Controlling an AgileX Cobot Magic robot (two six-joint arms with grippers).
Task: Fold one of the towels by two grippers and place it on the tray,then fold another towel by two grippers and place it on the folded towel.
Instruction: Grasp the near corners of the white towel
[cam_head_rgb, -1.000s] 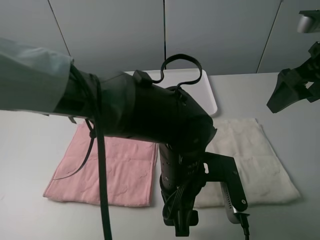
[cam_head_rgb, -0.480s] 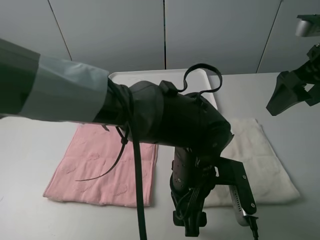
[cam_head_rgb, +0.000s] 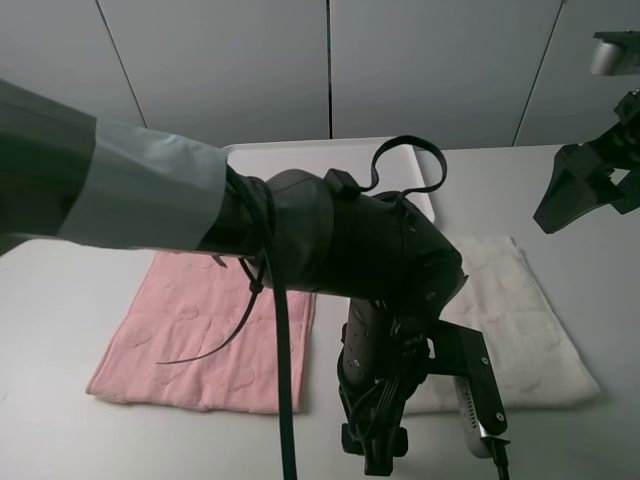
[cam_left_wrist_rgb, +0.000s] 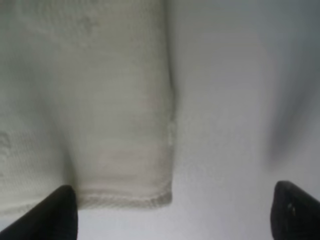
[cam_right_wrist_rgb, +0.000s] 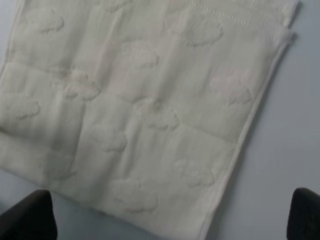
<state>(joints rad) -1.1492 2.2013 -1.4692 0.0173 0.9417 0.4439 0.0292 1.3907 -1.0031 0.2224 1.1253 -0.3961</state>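
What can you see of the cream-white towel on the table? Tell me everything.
The cream-white towel looks like soft terry cloth with raised cloud shapes and stitched hems. It lies flat on the pale table, right of the pink towel and in front of the white tray. The left arm hides part of it in the high view. The open left gripper hangs over one corner; nothing visibly grips it.
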